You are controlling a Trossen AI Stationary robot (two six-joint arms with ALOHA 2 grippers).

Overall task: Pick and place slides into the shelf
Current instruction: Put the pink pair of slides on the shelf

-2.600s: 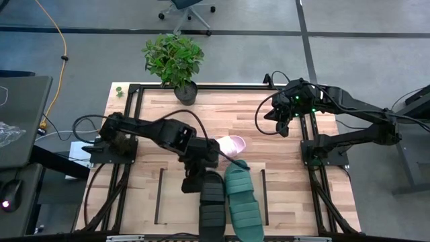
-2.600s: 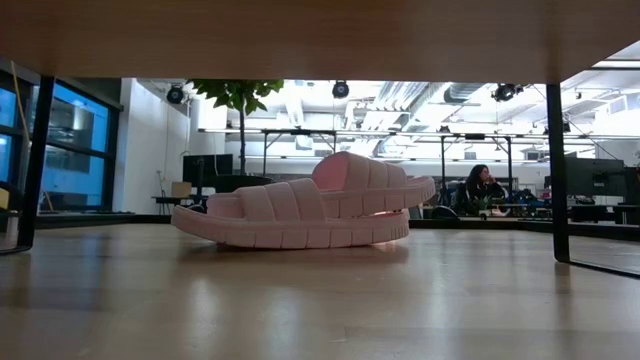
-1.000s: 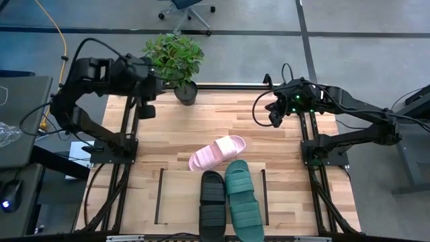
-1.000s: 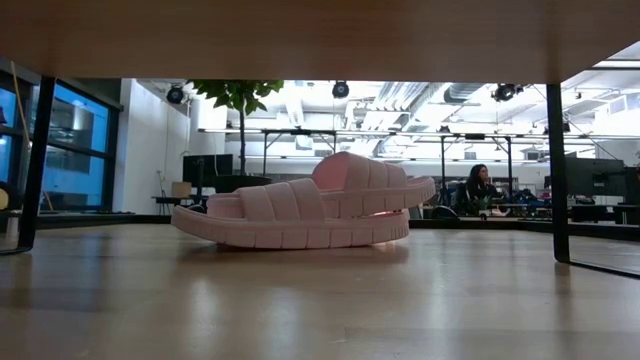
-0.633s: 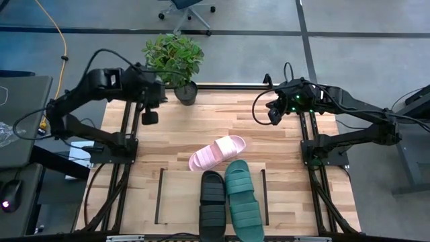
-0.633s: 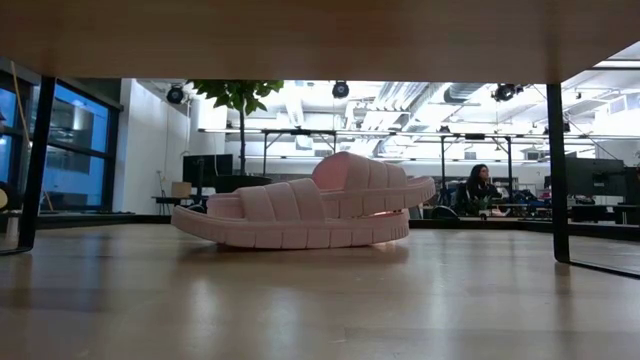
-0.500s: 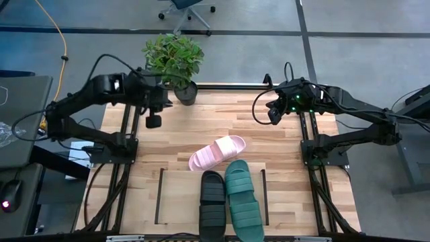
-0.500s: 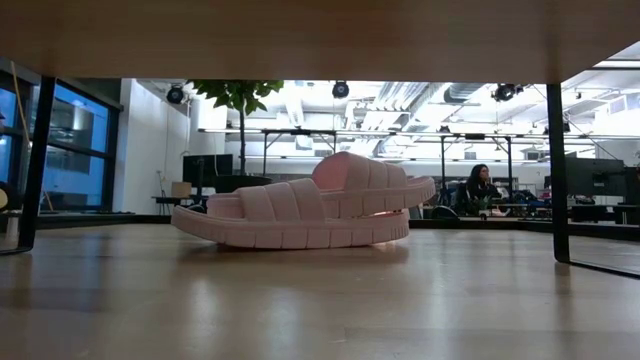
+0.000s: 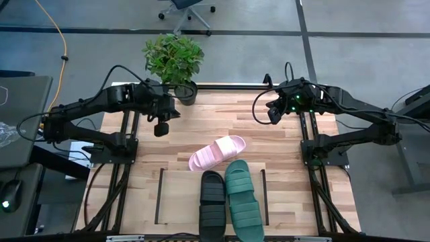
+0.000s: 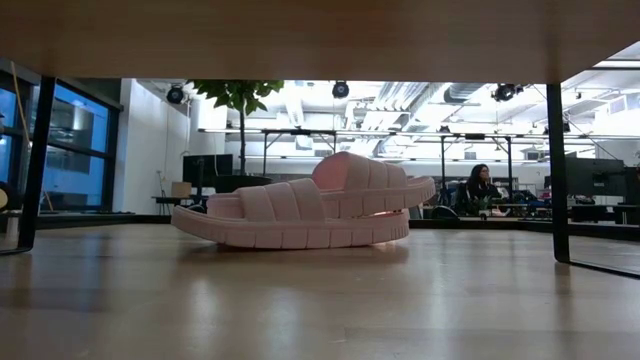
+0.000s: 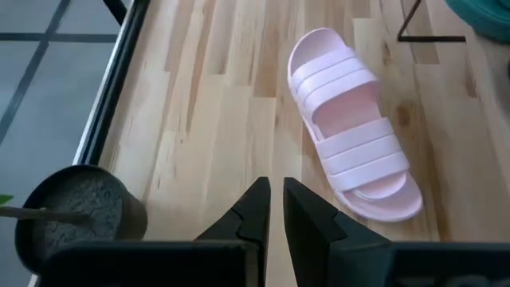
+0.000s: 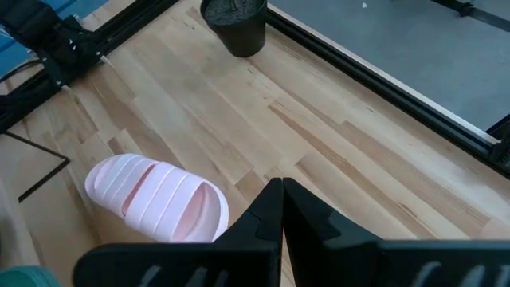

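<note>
The pale pink slide lies sole down and slanted on the table, just beyond the shelf; it also shows in the low view and both wrist views. The black slide and the teal-green slide lie side by side on the shelf, a light-wood panel between thin black rails. My left gripper hangs shut and empty above the table, to the far left of the pink slide. My right gripper is shut and empty at the far right.
A potted plant stands at the table's far edge, close to my left gripper; its pot shows in the left wrist view. The black outer frame runs around the table. A person sits in the room behind.
My left arm has swung back from the pink slide toward the table's far left corner. The three slides have stayed where they were.
</note>
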